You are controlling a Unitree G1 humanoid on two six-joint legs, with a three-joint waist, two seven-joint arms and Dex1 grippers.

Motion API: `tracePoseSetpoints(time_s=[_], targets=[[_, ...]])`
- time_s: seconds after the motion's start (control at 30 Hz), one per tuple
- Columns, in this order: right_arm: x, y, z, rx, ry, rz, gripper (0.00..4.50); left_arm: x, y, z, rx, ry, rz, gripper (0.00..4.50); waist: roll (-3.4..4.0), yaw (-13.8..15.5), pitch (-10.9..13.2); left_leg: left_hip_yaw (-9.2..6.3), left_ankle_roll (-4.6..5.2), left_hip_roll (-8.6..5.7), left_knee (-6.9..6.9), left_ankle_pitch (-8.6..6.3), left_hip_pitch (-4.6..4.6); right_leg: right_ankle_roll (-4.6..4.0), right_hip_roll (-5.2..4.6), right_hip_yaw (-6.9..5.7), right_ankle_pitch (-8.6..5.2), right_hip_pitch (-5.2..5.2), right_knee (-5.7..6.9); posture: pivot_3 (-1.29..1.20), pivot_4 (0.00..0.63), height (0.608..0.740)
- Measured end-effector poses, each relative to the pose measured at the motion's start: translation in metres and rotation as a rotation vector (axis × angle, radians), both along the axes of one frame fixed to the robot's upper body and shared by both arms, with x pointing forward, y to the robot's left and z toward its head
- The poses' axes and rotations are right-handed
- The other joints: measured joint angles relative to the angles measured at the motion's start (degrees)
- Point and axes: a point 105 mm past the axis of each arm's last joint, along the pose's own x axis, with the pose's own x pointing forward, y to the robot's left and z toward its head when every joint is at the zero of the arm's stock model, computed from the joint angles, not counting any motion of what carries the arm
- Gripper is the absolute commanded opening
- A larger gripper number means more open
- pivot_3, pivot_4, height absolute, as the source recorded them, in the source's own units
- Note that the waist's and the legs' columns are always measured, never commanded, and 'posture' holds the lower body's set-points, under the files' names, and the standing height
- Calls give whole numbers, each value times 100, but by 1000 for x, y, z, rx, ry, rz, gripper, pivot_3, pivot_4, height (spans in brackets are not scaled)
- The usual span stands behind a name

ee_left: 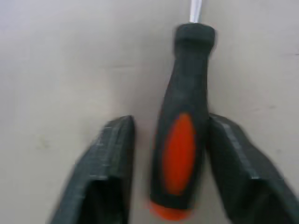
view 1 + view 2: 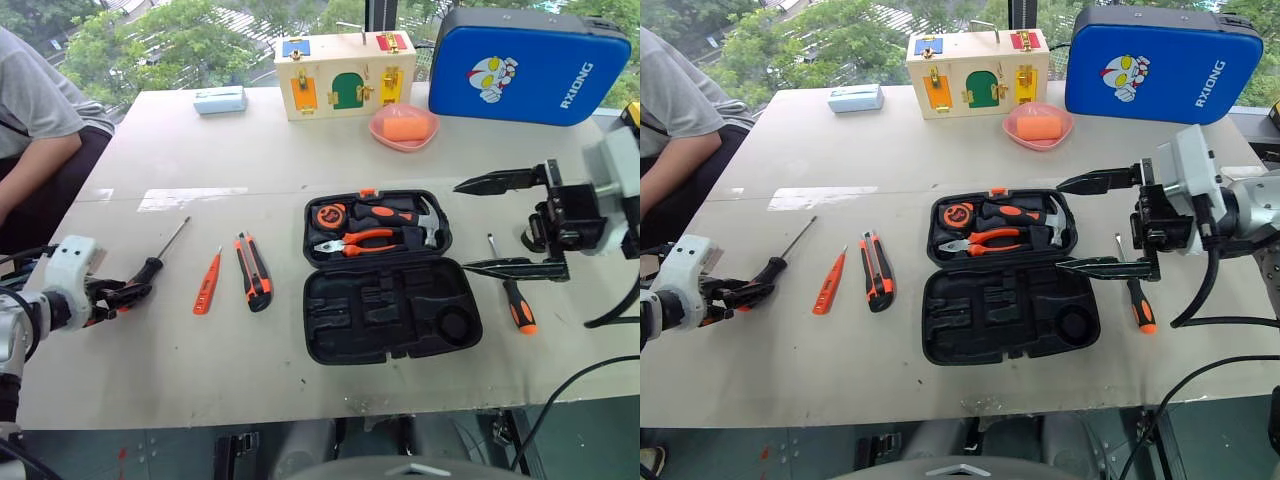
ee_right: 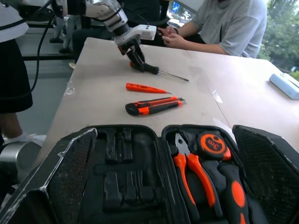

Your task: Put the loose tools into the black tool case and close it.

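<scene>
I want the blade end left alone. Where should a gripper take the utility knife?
Grip the utility knife across its narrow black-and-orange body near mid-length, coming from above. It lies flat on the table, with free room along both long sides for the fingers.

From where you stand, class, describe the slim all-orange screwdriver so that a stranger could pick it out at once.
Start at the open black case in the middle of the table. On its left lies a utility knife, and just beyond that the tester screwdriver. It is the thinnest tool there, orange from end to end, while the screwdriver farther left has a black handle and a long bare shaft.
</scene>
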Motion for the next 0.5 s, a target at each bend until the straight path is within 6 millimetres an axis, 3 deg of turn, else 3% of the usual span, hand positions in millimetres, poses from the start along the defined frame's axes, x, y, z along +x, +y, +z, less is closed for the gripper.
tracePoseSetpoints(time_s=[0.13,0.2,0.3,0.4,0.5], targets=[[1,-1,-2,-14,-19,-12,4500,4,0,0,-3,-25,-26,1084,0,20,0,-2,8,-1,4,-4,4,0,-1,0,0,0,16,0,150,735],[2,-8,-11,-43,6,-38,4500,14,-11,10,-5,-53,-91,1084,-18,77,4,-15,10,-1,17,-5,-5,0,1,-15,0,0,18,0,150,735],[1,-13,-18,-57,36,-53,4500,32,-40,45,-3,-152,-247,1084,-49,121,11,-14,-2,-1,22,2,-9,0,0,-14,0,1,16,0,150,735],[-6,-27,-27,-94,80,-100,4500,39,-125,107,36,-273,-717,1084,-57,145,13,-17,-3,-7,23,2,-20,0,-9,-23,0,6,-1,0,150,735],[-10,-33,-33,-109,98,-126,4500,31,-167,115,45,-259,-939,1084,-47,79,9,-7,-3,-6,16,3,-11,1,-2,-23,0,6,1,0,150,735]])
